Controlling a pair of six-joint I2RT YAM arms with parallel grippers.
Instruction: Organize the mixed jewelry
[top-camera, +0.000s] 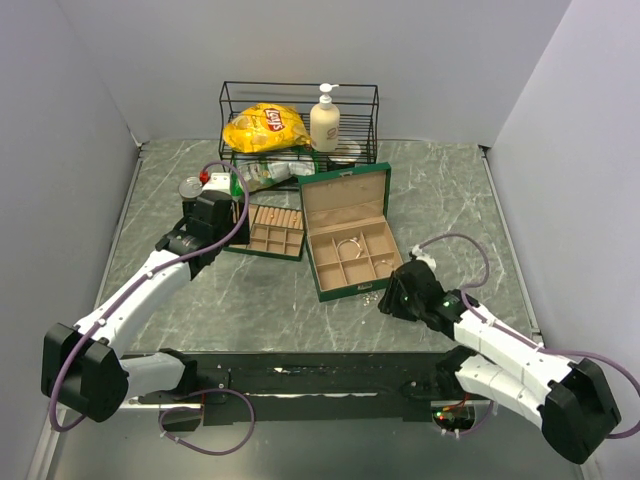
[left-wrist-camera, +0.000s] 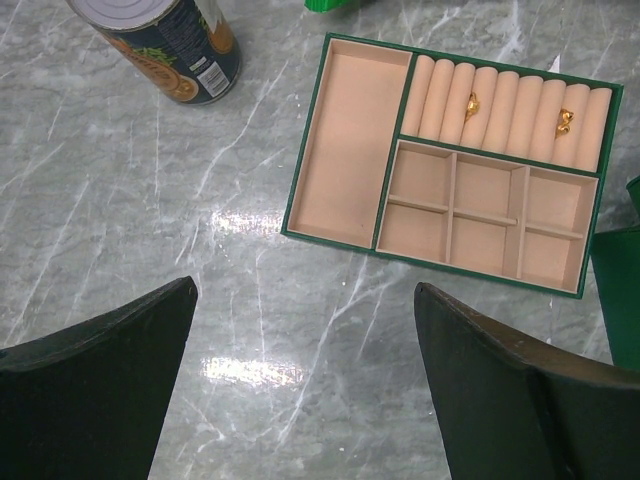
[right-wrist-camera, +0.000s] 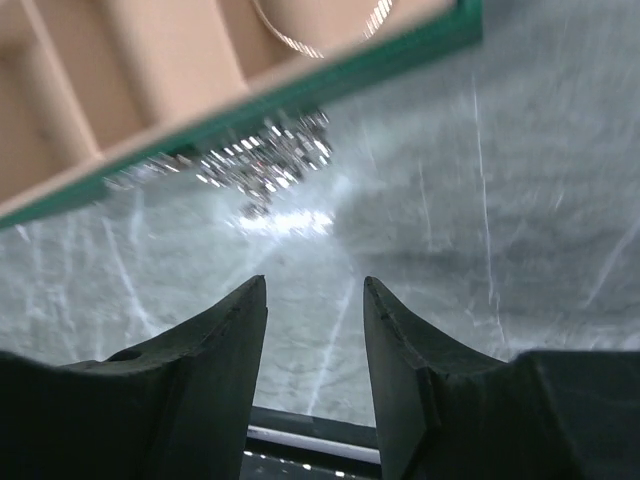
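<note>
1. While the left gripper (left-wrist-camera: 305, 288) hangs wide open and empty over bare table (left-wrist-camera: 150, 230), with the flat tray (left-wrist-camera: 345, 130) at its 1 o'clock, the work at hand looks to belong to the other arm.
2. Over on the right, the right gripper (right-wrist-camera: 315, 300) is low over the table, its fingers roughly half parted with nothing between them.
3. What it faces is a glittering chain heap (right-wrist-camera: 262, 163), loose on the table and pressed up against the front wall of the green box (right-wrist-camera: 400, 50).
4. From the fingertips the heap sits at about 11 o'clock, near but not touching, so I reckon a short push forward and slightly left is needed.
5. Its long axis runs along the box wall, from 8 o'clock to 2 o'clock in the wrist view, crosswise to the line of approach.
6. Seen from overhead, the heap lies at 9 o'clock of the right gripper, well apart from the left one, so the right arm is plainly nearer.
7. A silver hoop (top-camera: 348, 244) already lies in one compartment of the box, and two gold pieces (left-wrist-camera: 472, 103) sit on the tray's rolls.
</note>
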